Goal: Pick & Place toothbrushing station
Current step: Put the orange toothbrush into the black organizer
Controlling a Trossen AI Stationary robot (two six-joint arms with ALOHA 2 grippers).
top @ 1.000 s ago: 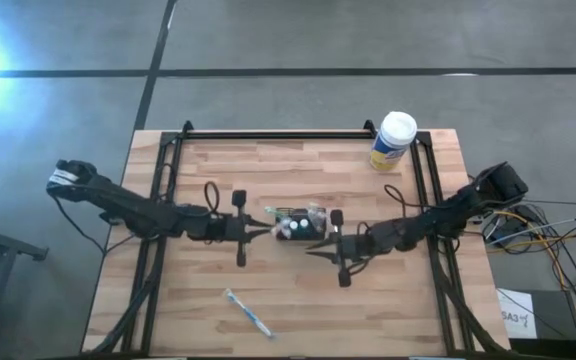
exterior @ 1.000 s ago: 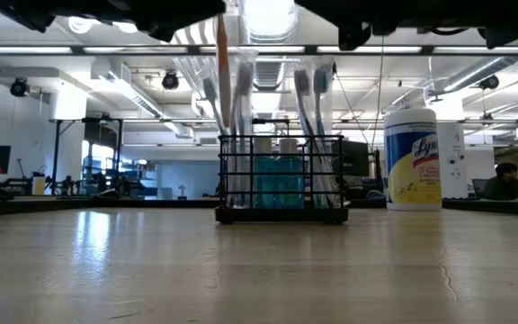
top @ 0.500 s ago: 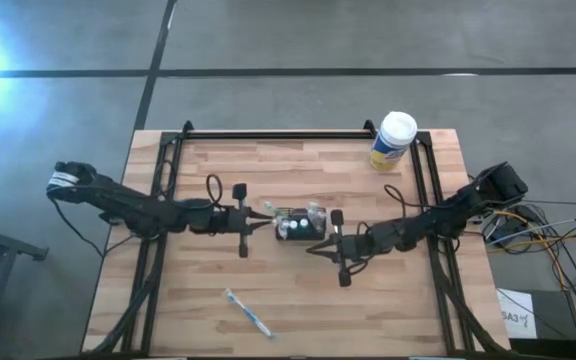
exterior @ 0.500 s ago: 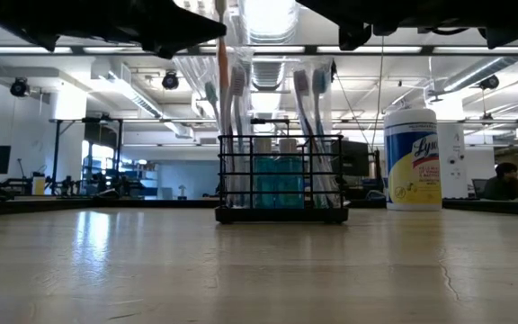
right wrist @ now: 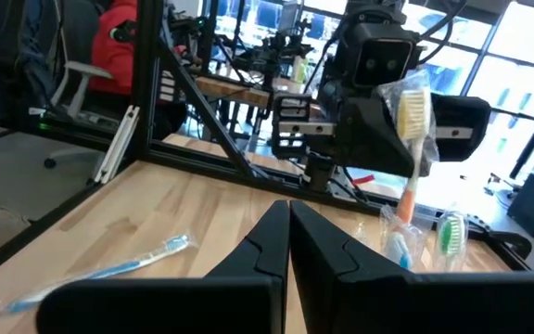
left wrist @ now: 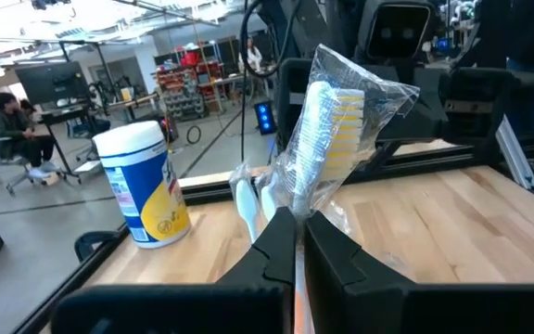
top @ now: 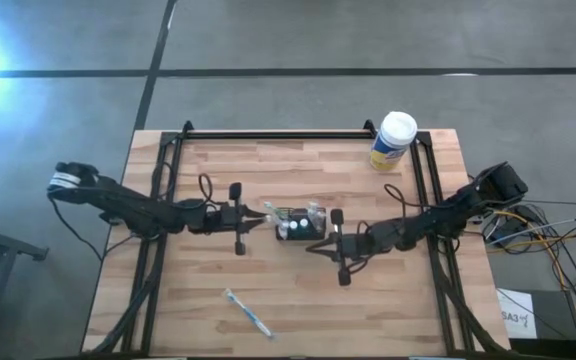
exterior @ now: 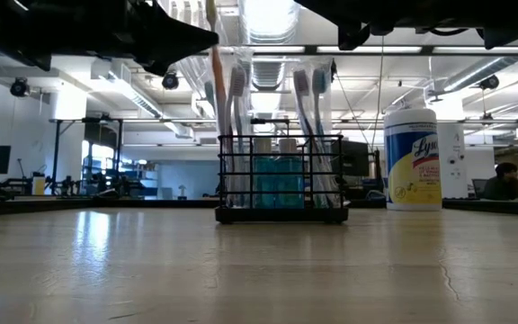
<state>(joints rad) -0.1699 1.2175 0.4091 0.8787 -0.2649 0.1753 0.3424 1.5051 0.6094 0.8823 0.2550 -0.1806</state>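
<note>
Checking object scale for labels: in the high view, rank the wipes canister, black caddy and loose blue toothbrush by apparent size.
1. wipes canister
2. black caddy, close to it in size
3. loose blue toothbrush, long but thinnest

**Left arm draws back with orange toothbrush**

In the high view the left gripper (top: 255, 213) has retreated toward frame left, away from the caddy (top: 301, 224). In the low view the wrapped orange-handled toothbrush (exterior: 215, 67) sits lower and further left than before, tilted.
</note>
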